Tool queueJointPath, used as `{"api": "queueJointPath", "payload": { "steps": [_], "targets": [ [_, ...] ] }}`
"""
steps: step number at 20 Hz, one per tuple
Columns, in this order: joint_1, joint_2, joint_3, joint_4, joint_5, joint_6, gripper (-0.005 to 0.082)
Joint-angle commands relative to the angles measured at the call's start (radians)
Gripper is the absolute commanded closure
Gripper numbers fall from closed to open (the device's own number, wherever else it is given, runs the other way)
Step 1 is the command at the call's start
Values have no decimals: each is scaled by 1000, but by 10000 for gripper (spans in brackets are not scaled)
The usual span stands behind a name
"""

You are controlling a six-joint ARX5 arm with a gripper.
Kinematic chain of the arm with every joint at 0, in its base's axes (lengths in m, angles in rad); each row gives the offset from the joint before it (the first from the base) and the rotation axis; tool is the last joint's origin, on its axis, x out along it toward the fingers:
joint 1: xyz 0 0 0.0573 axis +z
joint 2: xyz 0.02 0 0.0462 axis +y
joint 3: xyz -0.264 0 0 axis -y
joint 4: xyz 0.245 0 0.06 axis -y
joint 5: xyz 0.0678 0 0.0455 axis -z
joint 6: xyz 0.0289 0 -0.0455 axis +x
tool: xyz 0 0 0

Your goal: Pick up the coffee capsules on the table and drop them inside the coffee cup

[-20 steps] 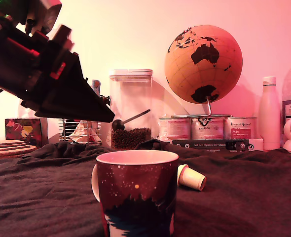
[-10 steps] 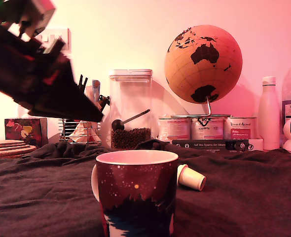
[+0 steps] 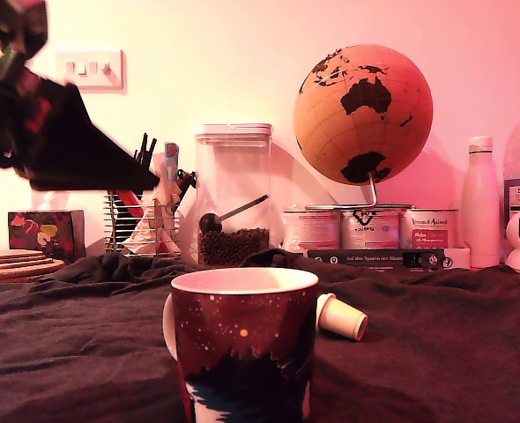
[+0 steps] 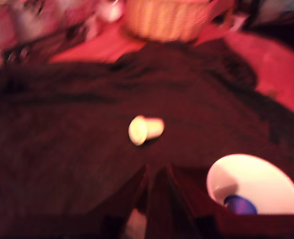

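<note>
Capsule (image 3: 342, 318) x1 on table (image 3: 436, 352), cup (image 3: 244, 344) x1, gripper (image 4: 154, 174) jaws together.

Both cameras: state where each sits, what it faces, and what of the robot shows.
Exterior view: low at table height, facing the coffee cup and shelf clutter behind; the blurred arm with its gripper shows upper left.
Wrist view: on the arm, looking down at the table; dark gripper fingers show.
Shared: the cup and one lying coffee capsule.
</note>
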Motion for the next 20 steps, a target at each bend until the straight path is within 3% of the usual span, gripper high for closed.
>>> {"api": "queueJointPath", "payload": {
  "steps": [1,4,15,20],
  "targets": [
    [14,40,6,26,25,17,668],
    [18,119,7,83,48,50,668],
    [18,440,137,222,160,61,668],
    [16,498,206,222,150,129,669]
  ]
}}
